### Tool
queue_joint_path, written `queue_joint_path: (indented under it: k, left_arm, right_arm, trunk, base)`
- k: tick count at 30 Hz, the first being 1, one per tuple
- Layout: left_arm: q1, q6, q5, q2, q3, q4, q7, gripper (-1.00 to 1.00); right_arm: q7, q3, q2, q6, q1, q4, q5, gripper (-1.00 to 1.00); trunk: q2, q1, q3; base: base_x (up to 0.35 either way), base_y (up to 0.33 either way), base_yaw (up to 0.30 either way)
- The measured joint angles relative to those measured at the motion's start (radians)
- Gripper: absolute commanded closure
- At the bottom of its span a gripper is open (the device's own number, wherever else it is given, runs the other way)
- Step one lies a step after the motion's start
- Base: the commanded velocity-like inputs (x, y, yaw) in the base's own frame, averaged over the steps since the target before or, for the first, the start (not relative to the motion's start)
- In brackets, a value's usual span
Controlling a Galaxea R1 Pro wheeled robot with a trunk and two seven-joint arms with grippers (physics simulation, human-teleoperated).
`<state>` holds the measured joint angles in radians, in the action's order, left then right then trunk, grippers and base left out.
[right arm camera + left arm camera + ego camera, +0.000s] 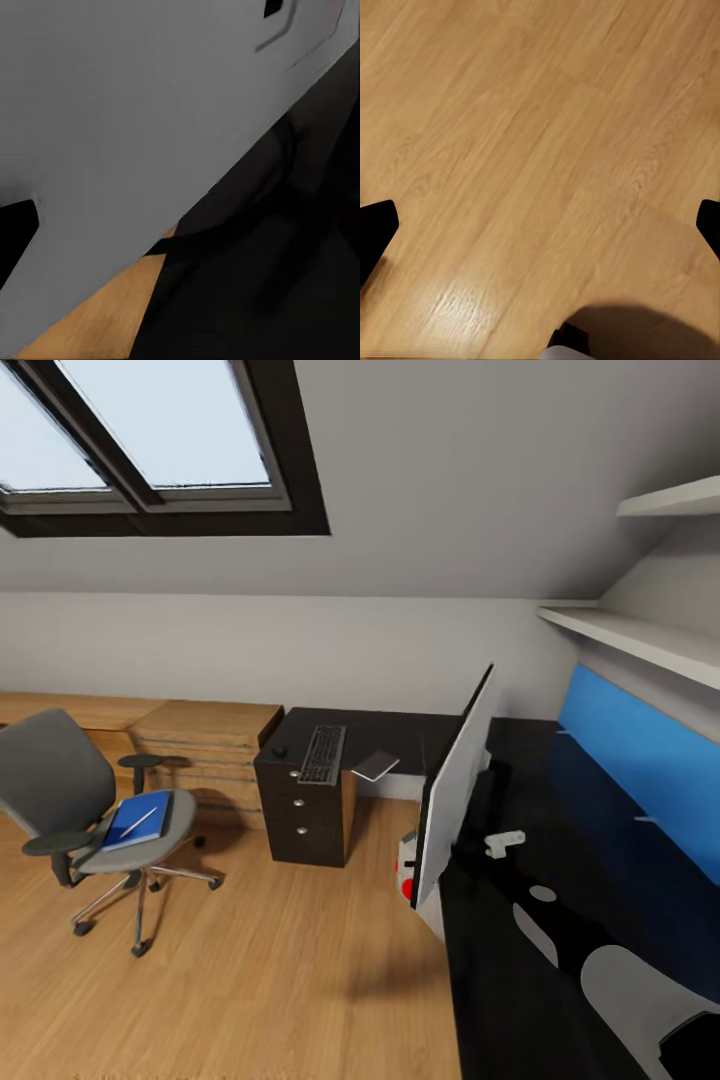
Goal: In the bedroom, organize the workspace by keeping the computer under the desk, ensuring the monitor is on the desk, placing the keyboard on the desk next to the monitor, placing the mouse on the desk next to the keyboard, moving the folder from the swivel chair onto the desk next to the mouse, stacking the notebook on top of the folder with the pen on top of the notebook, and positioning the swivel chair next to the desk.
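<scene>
The glossy black L-shaped surface [520,1000] is already carrying the very wide thin silver-white monitor [455,790], which is standing edge-on near the inner edge of the near wing. On the far wing, above the black three-drawer unit [305,815], the slim silver-grey keyboard with dark keys [323,754] is lying beside the small black dome-shaped mouse [279,751], which is sitting toward the left end. The thin grey-white notebook [376,765] is overhanging the front edge just right of the keyboard. The pale silver-grey tower computer with its red light [407,870] is peeking out beneath the surface, below the monitor.

What is left, by my judgement: the flat bright blue folder [137,821], with the thin white pen [136,822] lying on it, is resting on the seat of the grey upholstered swivel chair [60,785], which is standing well apart on the wooden floor [540,150]. The keyboard and mouse are not yet next to the monitor.

The left jaws are spread wide and holding nothing; the right jaws cannot be judged. No legible writing or brand is showing.
</scene>
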<state>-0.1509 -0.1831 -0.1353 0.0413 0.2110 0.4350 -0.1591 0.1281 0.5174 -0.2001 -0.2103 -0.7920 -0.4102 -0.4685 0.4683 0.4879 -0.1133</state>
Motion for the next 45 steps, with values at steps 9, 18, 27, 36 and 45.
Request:
queue_joint_path:
  k: [9,18,27,36,45]
  left_arm:
    - [0.0,0.0,0.0,0.0,0.0,0.0,0.0,-1.0]
    - [0.0,0.0,0.0,0.0,0.0,0.0,0.0,-1.0]
    - [0.0,0.0,0.0,-0.001,0.0,0.0,0.0,-1.0]
    - [0.0,0.0,0.0,-0.002,-0.001,0.0,0.0,-1.0]
    - [0.0,0.0,0.0,-0.002,0.0,0.0,0.0,-1.0]
  right_arm:
    - [-0.001,0.0,0.0,0.001,0.0,0.0,0.0,-1.0]
    - [0.0,0.0,0.0,0.0,0.0,0.0,0.0,-1.0]
    - [-0.004,0.0,0.001,0.001,0.0,0.0,0.0,-1.0]
    - [-0.004,-0.001,0.001,0.001,0.0,0.001,0.0,-1.0]
    - [-0.004,-0.002,0.013,0.001,0.0,0.002,0.0,-1.0]
  trunk:
    - [0.0,0.0,0.0]
    - [0.0,0.0,0.0]
    - [0.0,0.0,0.0]
    - [0.0,0.0,0.0]
    - [0.0,0.0,0.0]
  base:
    - [0.0,0.0,0.247]
    - [0.0,0.0,0.089]
    - [0.0,0.0,0.002]
    - [0.0,0.0,0.025]
    - [0.0,0.0,0.189]
